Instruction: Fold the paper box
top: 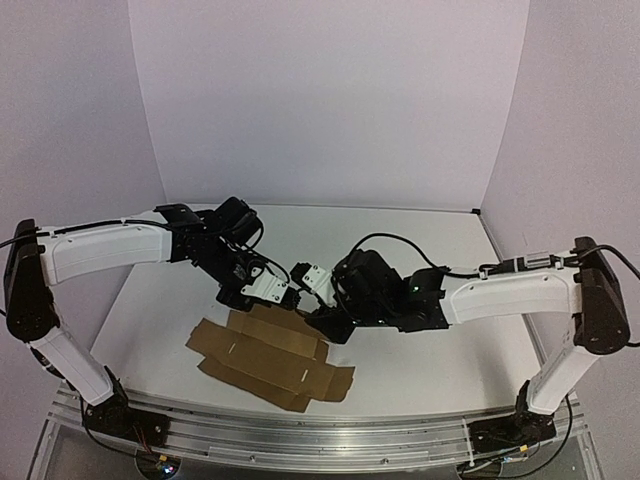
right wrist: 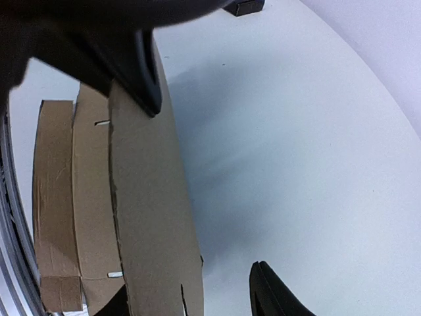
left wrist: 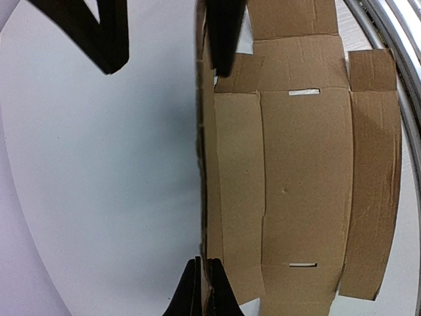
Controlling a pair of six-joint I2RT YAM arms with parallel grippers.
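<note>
The paper box [top: 268,362] is a flat brown die-cut sheet lying near the table's front edge, with its far long flap [left wrist: 209,164] lifted upright. My left gripper [top: 266,292] is at the sheet's far left. In the left wrist view my left gripper [left wrist: 205,291] is shut on the edge of that raised flap. My right gripper [top: 320,302] is at the flap's other end. In the right wrist view the paper box flap [right wrist: 148,210] stands between the open jaws of my right gripper [right wrist: 197,299], close to the left finger. The right finger [right wrist: 273,296] is well apart from it.
A metal rail [top: 300,432] runs along the near table edge just in front of the sheet. Pale walls close the back and both sides.
</note>
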